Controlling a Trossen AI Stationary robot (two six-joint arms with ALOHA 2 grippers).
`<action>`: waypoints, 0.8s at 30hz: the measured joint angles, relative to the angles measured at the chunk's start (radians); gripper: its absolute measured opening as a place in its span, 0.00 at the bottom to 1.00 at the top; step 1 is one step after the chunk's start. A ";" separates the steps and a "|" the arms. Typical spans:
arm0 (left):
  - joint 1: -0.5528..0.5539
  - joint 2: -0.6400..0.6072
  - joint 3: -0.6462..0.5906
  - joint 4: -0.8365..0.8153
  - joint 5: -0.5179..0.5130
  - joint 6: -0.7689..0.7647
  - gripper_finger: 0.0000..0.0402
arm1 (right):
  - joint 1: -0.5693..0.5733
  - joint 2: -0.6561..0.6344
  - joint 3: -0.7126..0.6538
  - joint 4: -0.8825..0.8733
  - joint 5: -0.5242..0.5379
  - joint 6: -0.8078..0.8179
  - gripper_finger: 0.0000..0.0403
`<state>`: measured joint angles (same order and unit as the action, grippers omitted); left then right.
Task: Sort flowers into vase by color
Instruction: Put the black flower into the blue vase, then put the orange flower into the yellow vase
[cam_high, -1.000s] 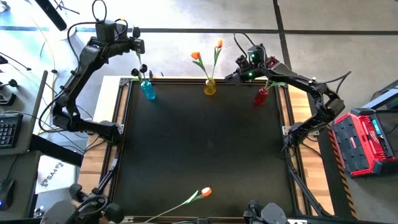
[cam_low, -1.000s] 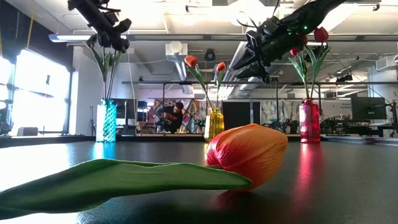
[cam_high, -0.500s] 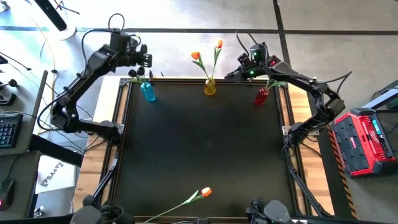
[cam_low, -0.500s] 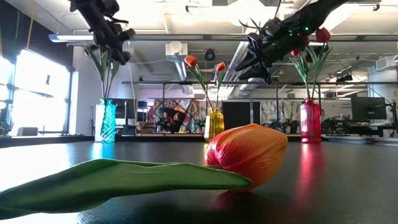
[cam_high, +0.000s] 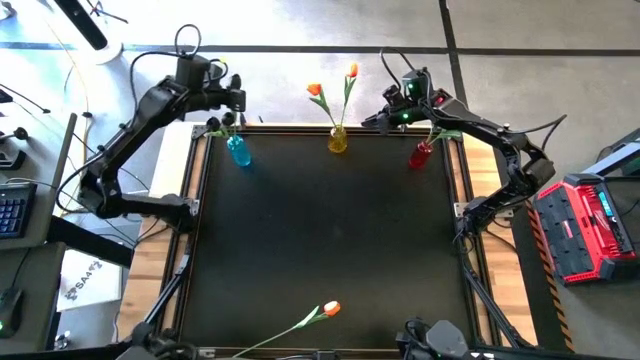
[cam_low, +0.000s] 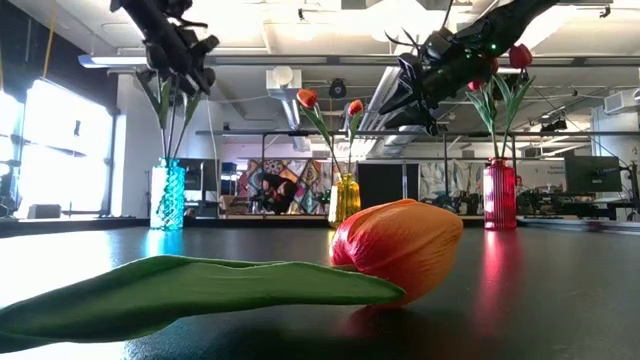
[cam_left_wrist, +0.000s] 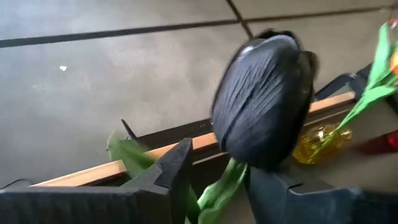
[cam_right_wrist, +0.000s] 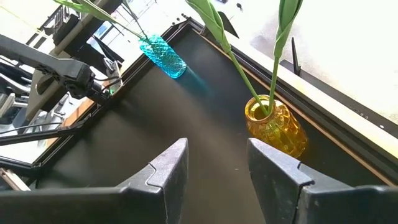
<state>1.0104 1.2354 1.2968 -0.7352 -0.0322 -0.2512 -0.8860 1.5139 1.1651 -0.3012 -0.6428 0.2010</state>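
Blurred black tulip head (cam_left_wrist: 264, 99) before the left tool (cam_left_wrist: 214, 177), its stem base hidden.

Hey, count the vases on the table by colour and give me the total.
Blue vase: 1
Yellow vase: 1
Red vase: 1
Total: 3

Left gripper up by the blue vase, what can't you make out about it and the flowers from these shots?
- Left gripper, high view: too small to show whether it touches the black tulip.
- Blue vase, left wrist view: hidden behind the tulip head and leaves.
- Orange tulip, low view: stem end cut off by the frame edge.
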 joint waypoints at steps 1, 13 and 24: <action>0.000 -0.015 0.000 0.000 0.002 -0.005 0.31 | 0.000 0.000 0.000 0.000 0.000 0.000 0.38; -0.006 -0.154 0.000 -0.065 0.005 -0.009 0.34 | 0.000 0.000 0.000 0.000 -0.001 -0.003 0.38; -0.026 -0.229 0.000 -0.040 0.009 0.001 0.34 | 0.000 0.000 0.000 0.000 -0.009 0.000 0.38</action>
<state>0.9843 1.0067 1.2968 -0.7749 -0.0233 -0.2505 -0.8860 1.5139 1.1652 -0.3016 -0.6518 0.2007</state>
